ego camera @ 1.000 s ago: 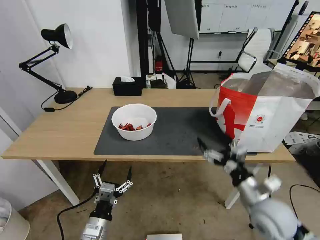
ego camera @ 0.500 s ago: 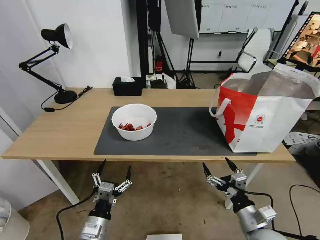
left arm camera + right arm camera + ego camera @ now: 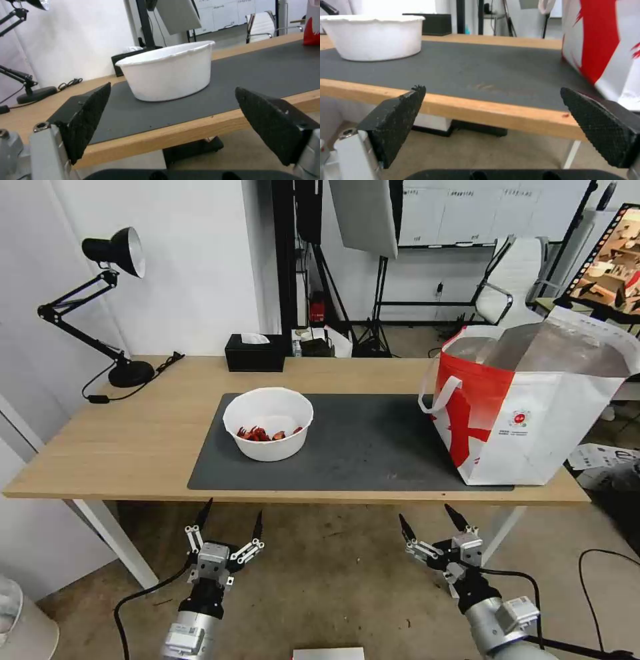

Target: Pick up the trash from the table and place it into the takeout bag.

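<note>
The table (image 3: 133, 440) carries a dark grey mat (image 3: 360, 447), and every place below is given from that mat. The takeout bag (image 3: 533, 407) stands upright on the mat's right end, its foil-lined mouth gaping toward the ceiling, which probably suits dropping things in from above. The white bowl (image 3: 268, 423), with red food scraps (image 3: 263, 434) in its bottom, sits on the mat's left part, well apart from the bag; it is the one piece of trash on the mat. A black tissue box (image 3: 255, 353) rests beyond the mat's far left corner, near the back edge of the table. Both arms are held just short of the table's near edge, a little above the top, in front of the mat: the left gripper (image 3: 227, 523) before its left end, roughly facing the bowl, and the right gripper (image 3: 432, 521) before its right part. Each has its fingers spread wide and empty, a ready pose for reaching forward, I judge.
</note>
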